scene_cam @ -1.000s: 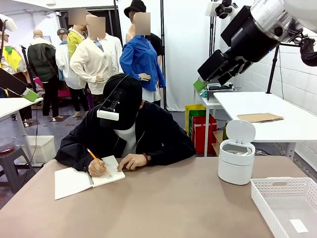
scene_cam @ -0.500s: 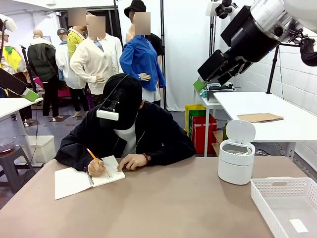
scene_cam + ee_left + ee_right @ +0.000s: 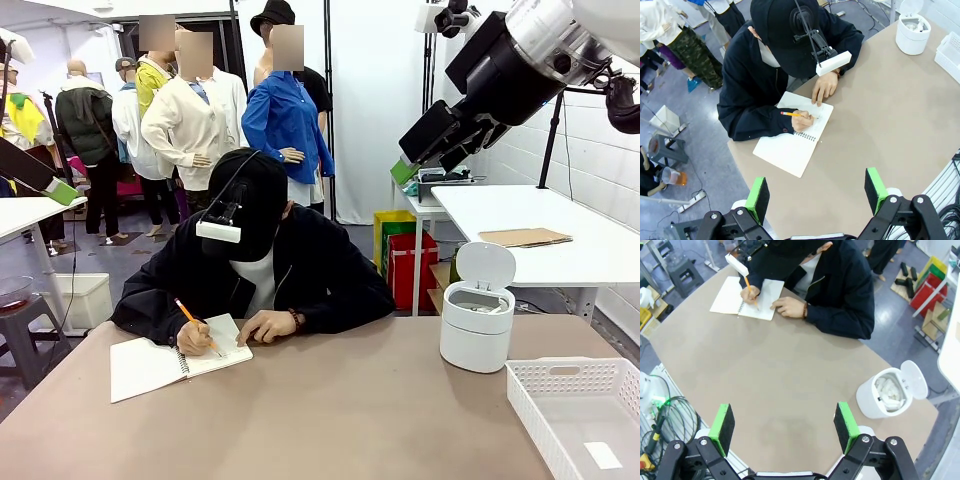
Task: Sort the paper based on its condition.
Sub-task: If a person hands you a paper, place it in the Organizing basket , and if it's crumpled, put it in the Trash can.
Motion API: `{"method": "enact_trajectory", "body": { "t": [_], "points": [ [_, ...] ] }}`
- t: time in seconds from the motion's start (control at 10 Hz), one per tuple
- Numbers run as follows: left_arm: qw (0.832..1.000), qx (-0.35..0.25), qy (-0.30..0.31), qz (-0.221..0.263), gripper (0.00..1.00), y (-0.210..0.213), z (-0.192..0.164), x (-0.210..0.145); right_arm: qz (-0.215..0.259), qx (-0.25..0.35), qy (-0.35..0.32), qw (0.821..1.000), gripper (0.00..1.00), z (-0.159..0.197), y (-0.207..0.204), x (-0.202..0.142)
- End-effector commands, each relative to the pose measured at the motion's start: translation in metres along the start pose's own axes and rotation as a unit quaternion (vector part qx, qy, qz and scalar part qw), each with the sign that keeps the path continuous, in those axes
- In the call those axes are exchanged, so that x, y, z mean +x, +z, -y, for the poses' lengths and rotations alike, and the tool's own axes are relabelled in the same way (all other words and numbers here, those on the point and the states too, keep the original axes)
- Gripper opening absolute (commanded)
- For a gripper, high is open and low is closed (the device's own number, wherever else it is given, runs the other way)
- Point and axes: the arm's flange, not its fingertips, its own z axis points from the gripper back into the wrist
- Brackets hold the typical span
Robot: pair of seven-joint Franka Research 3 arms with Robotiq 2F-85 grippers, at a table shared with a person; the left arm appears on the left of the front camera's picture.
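Crumpled white paper (image 3: 888, 389) lies inside the open white bin (image 3: 867, 402), which stands at the table's right (image 3: 474, 335). One flat paper slip (image 3: 603, 455) rests in the white basket (image 3: 560, 375) at the front right. The person writes with a pencil in a spiral notebook (image 3: 150, 365), also visible from above (image 3: 792, 142) (image 3: 735, 296). My left gripper (image 3: 816, 195) hangs high over the table's edge, open and holding nothing. My right gripper (image 3: 784, 427) is open too and holds nothing, high above the table. In the front view the right gripper (image 3: 408, 168) points down-left from the upper right.
The left gripper's green pad (image 3: 62, 192) shows at the far left edge. The person's arms and hands (image 3: 268, 325) occupy the left part of the brown table (image 3: 340, 410). A second white table with a cardboard sheet (image 3: 525, 237) stands behind on the right.
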Motion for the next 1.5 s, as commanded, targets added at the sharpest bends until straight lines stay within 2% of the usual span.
{"method": "enact_trajectory", "body": {
  "t": [0.0,1.4],
  "points": [
    [1.000,-0.001,0.002,0.000,1.00,0.0002,-0.0001,-0.0001,0.000,0.001,0.000,1.000,1.00,-0.0004,0.0001,0.0000],
    [1.000,-0.001,0.002,0.000,1.00,0.0002,-0.0001,-0.0001,0.000,0.001,0.000,1.000,1.00,-0.0004,0.0001,0.0000]
  ]
}}
